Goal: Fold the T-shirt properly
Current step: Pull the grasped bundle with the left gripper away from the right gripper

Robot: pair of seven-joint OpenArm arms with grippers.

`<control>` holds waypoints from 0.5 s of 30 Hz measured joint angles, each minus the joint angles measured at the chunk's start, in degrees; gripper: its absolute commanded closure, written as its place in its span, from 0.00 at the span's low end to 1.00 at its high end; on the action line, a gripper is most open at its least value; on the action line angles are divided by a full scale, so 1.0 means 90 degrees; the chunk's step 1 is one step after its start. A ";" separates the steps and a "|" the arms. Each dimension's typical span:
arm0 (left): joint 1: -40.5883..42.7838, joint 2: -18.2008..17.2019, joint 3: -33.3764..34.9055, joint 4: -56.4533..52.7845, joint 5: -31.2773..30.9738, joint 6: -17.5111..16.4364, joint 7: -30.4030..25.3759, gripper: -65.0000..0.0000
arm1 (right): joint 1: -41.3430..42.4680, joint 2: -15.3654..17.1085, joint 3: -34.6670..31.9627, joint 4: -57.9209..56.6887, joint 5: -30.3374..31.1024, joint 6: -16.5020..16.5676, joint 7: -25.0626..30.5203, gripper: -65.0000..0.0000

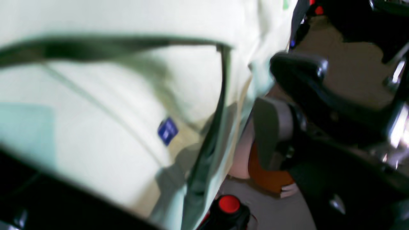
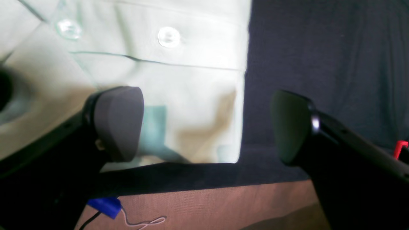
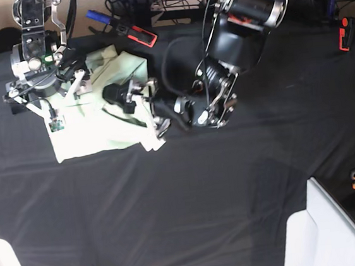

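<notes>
The T-shirt (image 3: pixel 102 112) lies bunched and partly folded in the upper left of the base view, on the black-covered surface (image 3: pixel 190 195). Its long axis runs roughly left to right across the frame, with a loose corner trailing at its lower right edge.

Both arms sit right at it. The right end effector (image 3: pixel 51 95) hovers over the shirt's left end. In its wrist view the fingers (image 2: pixel 118 123) stand wide apart with nothing between them, straddling the shirt's corner and straight edge: one pad over cloth, the other over bare black cover.

The left end effector (image 3: pixel 139 96) reaches in from the right, low against the shirt's right edge. Its wrist view is blurred, showing a raised fold near the blue label (image 1: pixel 167 130). One pad (image 1: pixel 271 131) shows clear of the cloth; the jaws look apart, holding nothing that I can make out.

Each arm is nearest its own end, so I judge the coming move depends on the right end effector's corner.
</notes>
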 measured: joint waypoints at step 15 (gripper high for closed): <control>-0.0500 0.0454 0.0806 -0.0767 0.0097 0.0044 -0.0418 0.28 | 0.0002 -0.0015 0.0000 0.0000 -0.0002 0.0000 -0.0002 0.08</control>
